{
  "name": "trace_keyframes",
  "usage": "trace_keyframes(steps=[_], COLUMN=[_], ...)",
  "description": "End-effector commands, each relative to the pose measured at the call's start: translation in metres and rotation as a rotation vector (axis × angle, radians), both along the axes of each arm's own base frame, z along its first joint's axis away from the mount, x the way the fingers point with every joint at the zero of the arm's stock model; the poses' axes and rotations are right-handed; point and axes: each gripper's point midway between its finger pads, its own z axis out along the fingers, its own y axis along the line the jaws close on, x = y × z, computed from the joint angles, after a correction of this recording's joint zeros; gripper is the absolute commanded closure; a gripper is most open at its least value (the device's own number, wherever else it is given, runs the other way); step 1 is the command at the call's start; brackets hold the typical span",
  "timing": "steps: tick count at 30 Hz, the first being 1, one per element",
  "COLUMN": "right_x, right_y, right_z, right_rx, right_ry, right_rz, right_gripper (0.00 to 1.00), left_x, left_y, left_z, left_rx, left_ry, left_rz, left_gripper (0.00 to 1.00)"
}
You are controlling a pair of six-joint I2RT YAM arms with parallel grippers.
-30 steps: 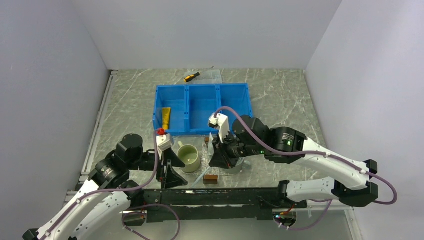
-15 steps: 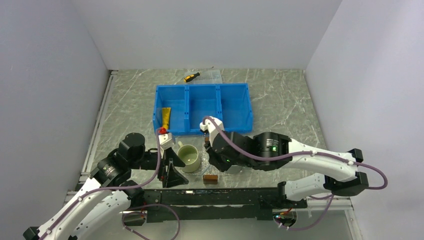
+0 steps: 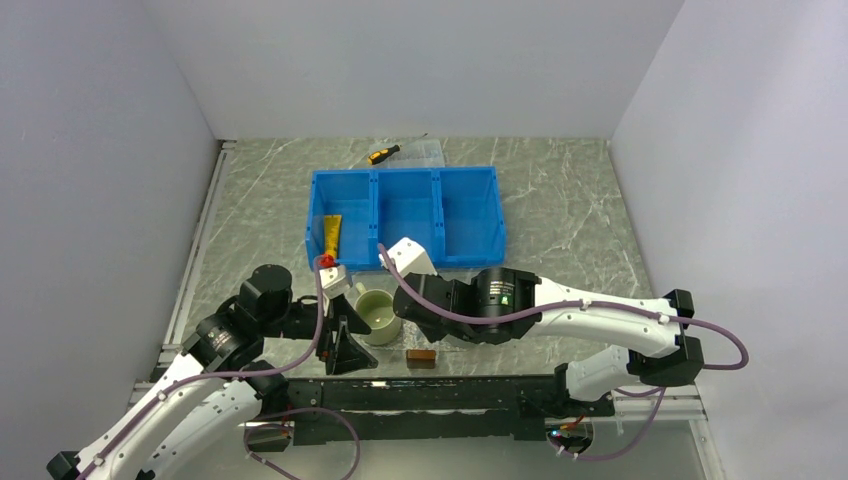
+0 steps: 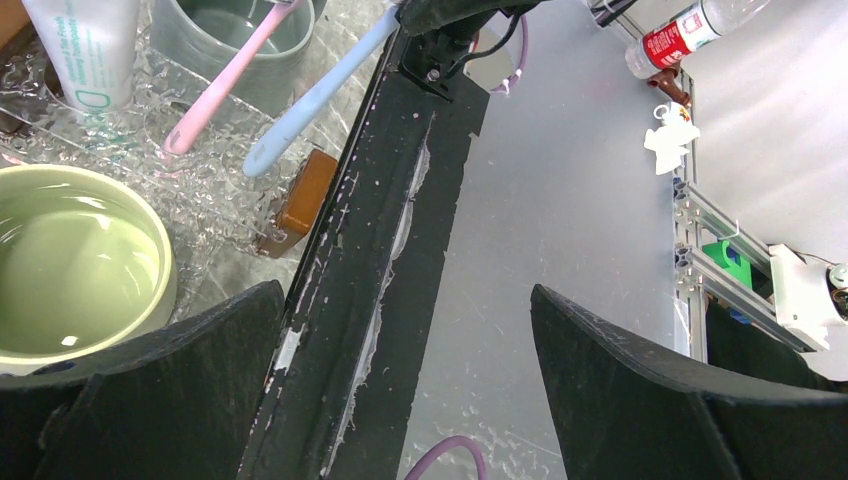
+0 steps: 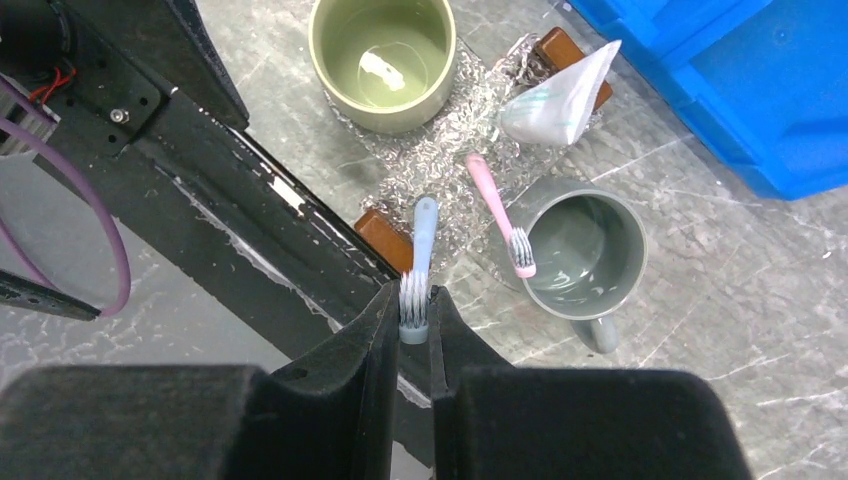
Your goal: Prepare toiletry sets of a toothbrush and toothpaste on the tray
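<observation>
Toothpaste [image 5: 560,95] lies on the tray [image 5: 440,160], by its far wooden end. A pink toothbrush [image 5: 490,205] leans from the tray up onto a grey mug [image 5: 580,250]. The right gripper [image 5: 413,300] pinches a blue toothbrush [image 5: 424,230] tight by its bristle end, handle pointing at the tray, likely to lay it there. The left gripper [image 4: 410,330] is spread wide and holds nothing, beside a green mug [image 4: 70,260].

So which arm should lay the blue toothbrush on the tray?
Right. The right tool is shut on the blue toothbrush, its handle end over the tray. The left tool is open and empty.
</observation>
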Motion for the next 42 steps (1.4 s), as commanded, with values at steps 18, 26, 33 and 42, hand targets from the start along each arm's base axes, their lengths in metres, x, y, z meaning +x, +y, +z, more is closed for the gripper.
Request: trace_keyframes(steps=[18, 26, 33, 42], right_x=[0.008, 0.014, 0.019, 0.022], right_y=[-0.002, 0.002, 0.005, 0.010], right_z=[-0.013, -0.020, -0.027, -0.038], right_rx=[0.013, -0.004, 0.003, 0.006], right_ry=[0.043, 0.081, 0.097, 0.111], right_rz=[-0.052, -0.058, -0.068, -0.075], right_gripper=[1.00, 1.00, 1.00, 1.00], left_x=[0.002, 0.002, 0.002, 0.001], left_y=[-0.003, -0.003, -0.003, -0.003], left_z=[0.009, 0.009, 0.010, 0.010], left_rx=[-0.022, -0.022, -0.026, -0.025], left_ry=[-0.010, -0.011, -0.015, -0.013], left_rz=[-0.009, -0.007, -0.004, -0.007], left_gripper=[0.00, 0.01, 0.01, 0.00])
